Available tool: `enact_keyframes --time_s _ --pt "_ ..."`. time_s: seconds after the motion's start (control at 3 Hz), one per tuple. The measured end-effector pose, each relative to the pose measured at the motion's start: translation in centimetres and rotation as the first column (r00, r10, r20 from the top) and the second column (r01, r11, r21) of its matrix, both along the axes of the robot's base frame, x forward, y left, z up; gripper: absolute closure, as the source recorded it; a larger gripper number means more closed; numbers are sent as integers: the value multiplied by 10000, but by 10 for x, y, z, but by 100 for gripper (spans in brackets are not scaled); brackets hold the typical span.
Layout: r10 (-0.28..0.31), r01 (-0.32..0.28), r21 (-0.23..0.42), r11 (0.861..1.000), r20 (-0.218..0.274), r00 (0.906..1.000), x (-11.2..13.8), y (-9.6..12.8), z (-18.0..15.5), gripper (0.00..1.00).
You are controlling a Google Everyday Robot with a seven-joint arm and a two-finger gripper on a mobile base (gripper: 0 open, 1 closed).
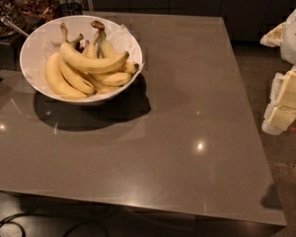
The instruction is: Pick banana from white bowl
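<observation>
Banana (91,63) lay on top of the pile in the white bowl (30,42), which sat near the far left corner of the bench (187,112). It was the longest one, strongly curved, resting across the shorter bananas (64,80) and touching them. Its long axis ran roughly left to right across the bowl: thin stem stuck up toward the far left corner, dark tip pointed toward the right edge, close to the bowl's right-hand rim.

Gripper (285,102) was off past the right edge of the bench, about midway along that edge, well apart from the bowl. Released or clenched: released, fully open. One arm only, so no choice of side.

Key relation: banana lay to the left of the gripper and farther back, across most of the bench top.

Judgement: reach looked not begun, task at its start. Next move would likely need a long travel toward the far left corner, then a descent over the banana's middle, grip set across the long axis. Risk: neighbours sat packed underneath, so a second banana could snag or the bowl could get nudged. Metal handle (12,26) poked in just beside the bowl's far left rim
</observation>
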State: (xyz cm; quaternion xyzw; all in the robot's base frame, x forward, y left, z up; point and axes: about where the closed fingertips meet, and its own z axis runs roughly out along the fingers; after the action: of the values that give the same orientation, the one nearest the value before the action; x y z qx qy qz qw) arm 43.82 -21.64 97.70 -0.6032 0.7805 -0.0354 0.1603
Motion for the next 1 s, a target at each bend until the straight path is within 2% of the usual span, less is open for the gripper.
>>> enact_keyframes --time_s 0.33,0.67,1.0 --pt "-7 7 -12 10000 42 10000 0 1 1 0" --pt "-347 345 -271 9990 -75 9994 7 14 7 0" --pt "-670 639 -838 9944 -350 9971 22 48 20 0"
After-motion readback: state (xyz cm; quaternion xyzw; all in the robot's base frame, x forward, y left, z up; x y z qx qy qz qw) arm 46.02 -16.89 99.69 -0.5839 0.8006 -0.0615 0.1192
